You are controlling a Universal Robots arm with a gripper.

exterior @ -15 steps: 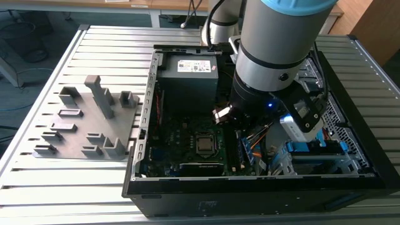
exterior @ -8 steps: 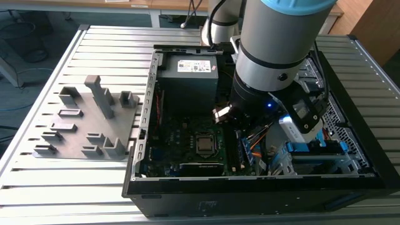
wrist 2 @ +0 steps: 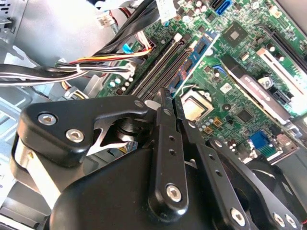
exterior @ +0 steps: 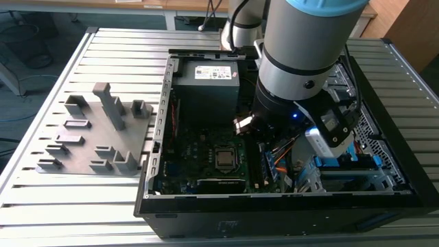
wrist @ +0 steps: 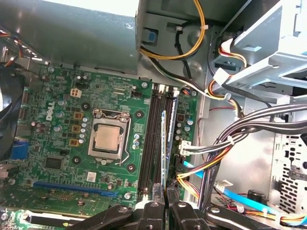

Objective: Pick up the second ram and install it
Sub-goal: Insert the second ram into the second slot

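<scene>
Two black fingers (wrist: 158, 211) of the gripper (wrist: 165, 194) are pressed against the thin edge of the second ram (wrist: 164, 148), pinching it upright over the motherboard (wrist: 62, 120). In the first wrist view the stick runs edge-on along the memory slots (wrist: 153, 139), above the middle of the slot bank; whether it is seated or only touching cannot be told. The processor socket (wrist: 106, 140) lies on the far side of those slots from the cable bundle (wrist: 240, 139). The second wrist view looks from behind the gripper (wrist 2: 165, 96), where its linkage fills much of the picture, though the stick, slots (wrist 2: 165, 62) and socket (wrist 2: 194, 106) show beyond the fingertips. The exterior view gives what neither wrist view does: the arm (exterior: 302, 56) reaching down into the open computer case (exterior: 274, 211), which lies on a slatted metal table (exterior: 69, 206), with a gray holder tray (exterior: 96, 134) beside the case toward the exterior view's left.
</scene>
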